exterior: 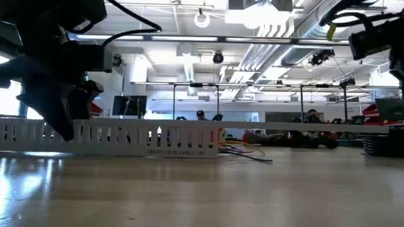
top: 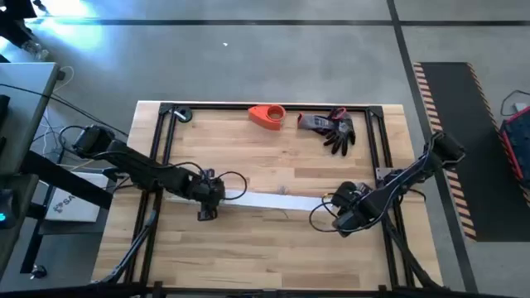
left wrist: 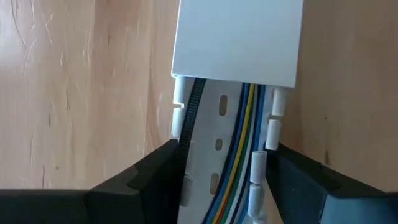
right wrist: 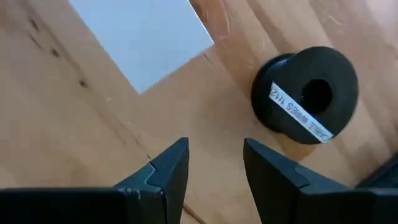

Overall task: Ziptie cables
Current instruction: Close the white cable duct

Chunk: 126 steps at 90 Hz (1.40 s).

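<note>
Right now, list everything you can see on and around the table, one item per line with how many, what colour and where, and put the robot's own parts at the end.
Slotted cable channel: one, white, mid-table, between the left hand's fingers.
Flat cover strip: one, white, over the channel's right part.
Cables: several, blue, yellow, green and dark, lying inside the channel.
Ribbed black strip: one, inside the channel along one wall.
Spool: one, black with a white label, near the right hand.
Tape dispenser: one, orange, far edge.
Gloves: apparently a pair, black and grey, far edge.
Table: one, light wood, black frame.
Left hand: closed on the channel.
Right hand: open, empty, over bare table.
</note>
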### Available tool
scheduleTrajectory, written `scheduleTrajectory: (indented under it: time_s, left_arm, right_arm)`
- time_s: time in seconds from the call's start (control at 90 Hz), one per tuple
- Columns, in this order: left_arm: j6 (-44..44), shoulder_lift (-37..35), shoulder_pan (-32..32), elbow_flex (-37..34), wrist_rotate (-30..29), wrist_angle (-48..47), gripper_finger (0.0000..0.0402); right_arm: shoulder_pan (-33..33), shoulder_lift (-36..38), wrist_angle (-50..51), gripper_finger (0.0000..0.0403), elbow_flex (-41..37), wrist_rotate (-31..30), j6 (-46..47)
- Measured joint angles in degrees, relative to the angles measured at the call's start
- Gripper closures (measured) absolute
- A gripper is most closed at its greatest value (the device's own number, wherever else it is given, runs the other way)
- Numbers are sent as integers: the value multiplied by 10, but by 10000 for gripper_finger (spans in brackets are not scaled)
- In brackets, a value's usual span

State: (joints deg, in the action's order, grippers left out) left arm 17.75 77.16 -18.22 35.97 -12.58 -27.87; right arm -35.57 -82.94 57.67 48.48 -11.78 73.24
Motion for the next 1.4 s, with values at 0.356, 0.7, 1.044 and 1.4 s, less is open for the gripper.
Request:
scheduleTrajectory:
  time_s: [0.356,0.7,1.044,1.4]
  left_arm:
    - [-28,62,-2,11,-6,70,198]
    - [-26,65,2,79,-3,-31,178]
    - [-2,54,2,138,-18,-109,145]
    - [63,-54,-1,160,-40,-181,145]
  right_arm:
    - [72,-1,-190,265,-60,-32,-83]
    - [79,-1,-195,265,-55,-28,-100]
    - [65,0,-191,265,-54,-37,-92]
    - [48,0,-172,265,-54,-32,-75]
